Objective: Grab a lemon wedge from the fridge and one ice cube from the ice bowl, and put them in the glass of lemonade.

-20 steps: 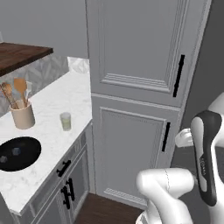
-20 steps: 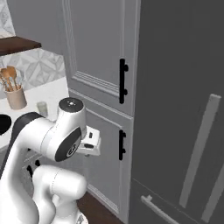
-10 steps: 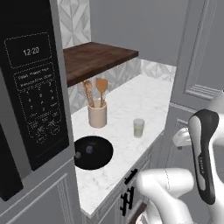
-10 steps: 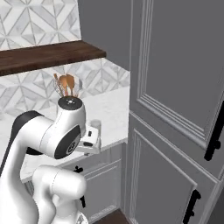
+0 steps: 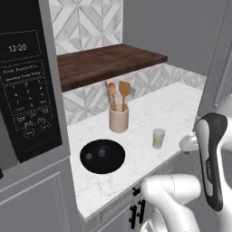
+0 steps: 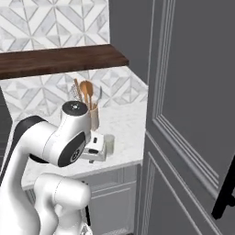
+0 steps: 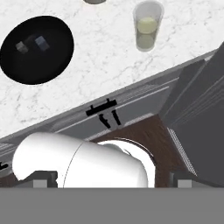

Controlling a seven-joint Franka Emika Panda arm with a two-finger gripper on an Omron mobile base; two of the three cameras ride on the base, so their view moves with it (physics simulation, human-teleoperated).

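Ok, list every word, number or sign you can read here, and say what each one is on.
"12:20": pale digits on the clock display at the top of the black microwave control panel, left base view.
Keypad rows below that display: pale markings, too small and blurred to read.
Glass of lemonade, beige utensil crock, black ice bowl: no lettering that I can see.

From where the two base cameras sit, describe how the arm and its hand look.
The arm is glossy white with rounded, tube-like links and dark grey to black joint sections; one round joint cap is dark with a small pale centre. In the left base view a long black band runs down a white link. The hand is a small white boxy block with dark details. No loose cables show.
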